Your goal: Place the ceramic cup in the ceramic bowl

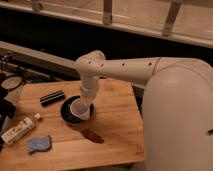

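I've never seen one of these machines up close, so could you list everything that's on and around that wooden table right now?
Pale whitish ceramic cup: one, over the bowl's right part, at the hand.
Round dark glossy ceramic bowl: one, table centre.
Flat black rectangular bar: one, behind-left of the bowl.
Reddish-brown elongated item: one, in front of the bowl.
Blue sponge-like pad: one, front left.
White bottle lying down: one, left edge.
Wooden table: one, light brown.
Cream robot arm: one, reaching from the right.
Hand: one, at the cup.
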